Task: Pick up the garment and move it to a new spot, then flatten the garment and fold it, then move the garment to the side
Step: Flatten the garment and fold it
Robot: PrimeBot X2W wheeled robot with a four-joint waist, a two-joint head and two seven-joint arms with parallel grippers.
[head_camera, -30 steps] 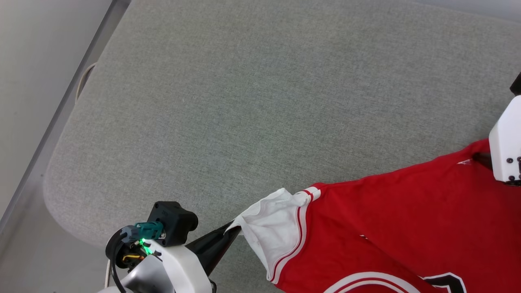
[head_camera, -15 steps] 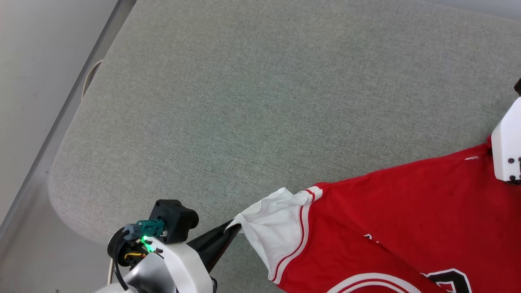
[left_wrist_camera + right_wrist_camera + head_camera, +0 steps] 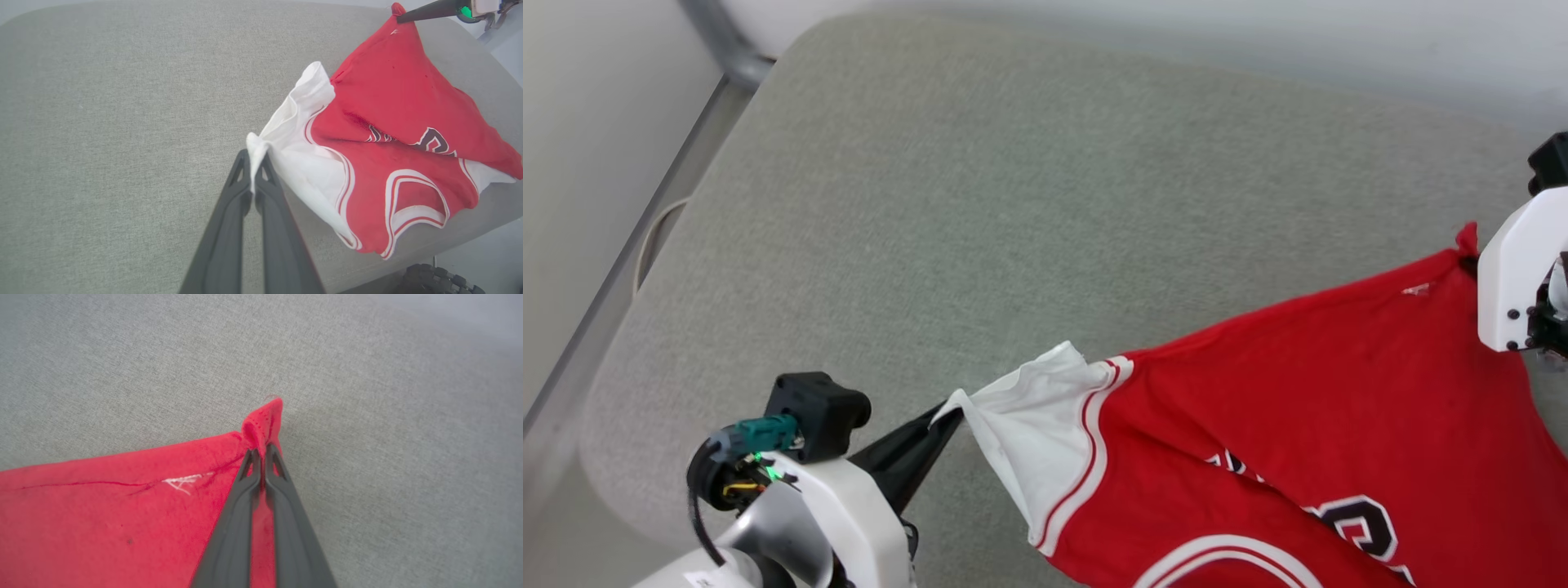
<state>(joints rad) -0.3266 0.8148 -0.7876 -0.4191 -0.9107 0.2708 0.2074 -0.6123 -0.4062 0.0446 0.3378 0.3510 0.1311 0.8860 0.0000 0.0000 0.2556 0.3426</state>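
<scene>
I hold the garment (image 3: pixel 1298 392) pinched by its white sleeve in my left tool (image 3: pixel 255 163) and by a red corner in my right tool (image 3: pixel 261 451), sagging onto the table (image 3: pixel 1013 204); flattening and folding remain.

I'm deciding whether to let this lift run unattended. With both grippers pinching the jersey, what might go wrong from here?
The left gripper holds only the tip of the white sleeve, the right gripper a small red corner; either pinch may slip under tension.
The garment is folded over itself, so it may not spread flat.
Its neckline end lies near the cushion edge and could slide off.
</scene>
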